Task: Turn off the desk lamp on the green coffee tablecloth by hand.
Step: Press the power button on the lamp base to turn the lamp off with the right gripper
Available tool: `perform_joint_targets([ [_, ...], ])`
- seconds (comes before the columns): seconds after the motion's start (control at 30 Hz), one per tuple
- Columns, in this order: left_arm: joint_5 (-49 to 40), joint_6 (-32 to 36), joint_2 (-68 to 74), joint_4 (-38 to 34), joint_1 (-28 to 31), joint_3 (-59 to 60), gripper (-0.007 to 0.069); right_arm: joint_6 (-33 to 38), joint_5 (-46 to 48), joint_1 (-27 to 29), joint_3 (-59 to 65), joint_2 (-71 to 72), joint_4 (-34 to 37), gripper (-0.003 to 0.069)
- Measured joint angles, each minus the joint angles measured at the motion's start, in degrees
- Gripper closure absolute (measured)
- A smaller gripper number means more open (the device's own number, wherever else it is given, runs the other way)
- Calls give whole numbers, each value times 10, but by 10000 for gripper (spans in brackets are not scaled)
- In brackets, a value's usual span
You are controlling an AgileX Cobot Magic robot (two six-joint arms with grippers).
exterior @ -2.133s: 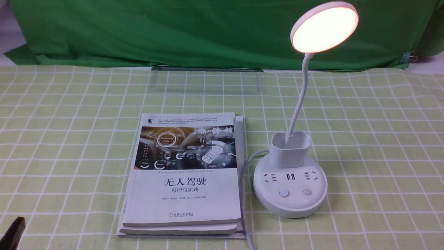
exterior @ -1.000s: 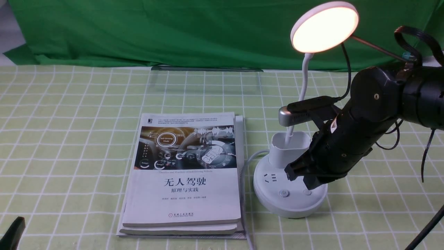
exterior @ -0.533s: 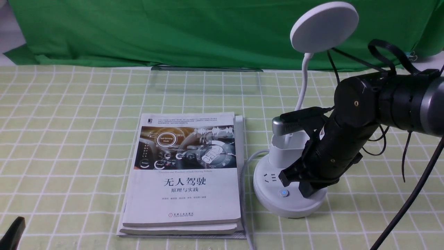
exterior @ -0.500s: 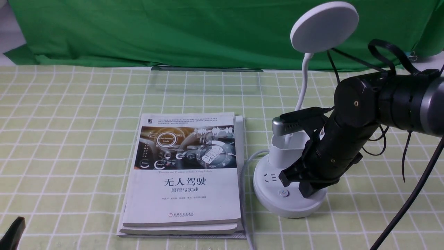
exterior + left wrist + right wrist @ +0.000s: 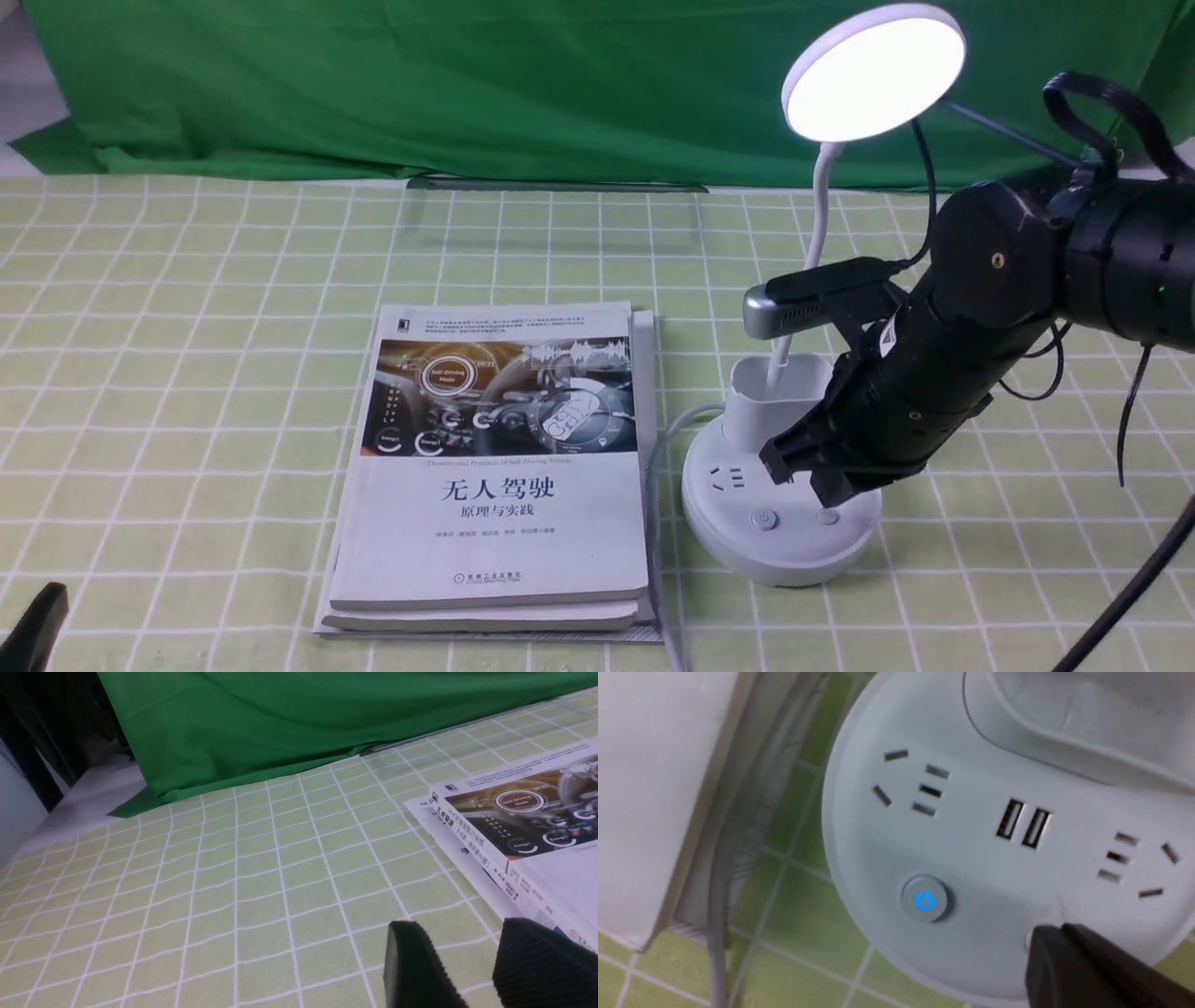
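Observation:
The white desk lamp stands on the pale green grid tablecloth (image 5: 187,373), right of centre. Its disc head (image 5: 873,70) glows white. Its round base (image 5: 738,546) also shows in the right wrist view (image 5: 971,826). The left button (image 5: 924,899) glows blue there. My right gripper (image 5: 826,487) is shut, its black tips just above the right button (image 5: 827,516), which they mostly cover in the right wrist view (image 5: 1052,938). My left gripper (image 5: 460,933) is open and empty, low over the cloth beside the books; a black part of it shows at the front left corner (image 5: 33,630).
A stack of books (image 5: 495,467) lies left of the lamp and shows in the left wrist view (image 5: 537,821). The lamp's grey cable (image 5: 658,467) runs between books and base. A dark green backdrop cloth (image 5: 467,84) hangs behind.
The lamp head glowed warm, went dark half a second ago, and now glows white. My right gripper came in, pressed down at the right button, and has lifted slightly up and right.

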State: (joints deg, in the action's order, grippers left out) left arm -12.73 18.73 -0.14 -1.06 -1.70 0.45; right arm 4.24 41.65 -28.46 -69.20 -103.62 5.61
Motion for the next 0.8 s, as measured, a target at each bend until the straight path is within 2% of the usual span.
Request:
perform_joint_targets([
  [0.37,0,0,0,0,0,0,382,7,0,4,-6,-28,-2,614],
  [0.8,0,0,0,0,0,0,382,7,-5,4,0,39,-9,614],
])
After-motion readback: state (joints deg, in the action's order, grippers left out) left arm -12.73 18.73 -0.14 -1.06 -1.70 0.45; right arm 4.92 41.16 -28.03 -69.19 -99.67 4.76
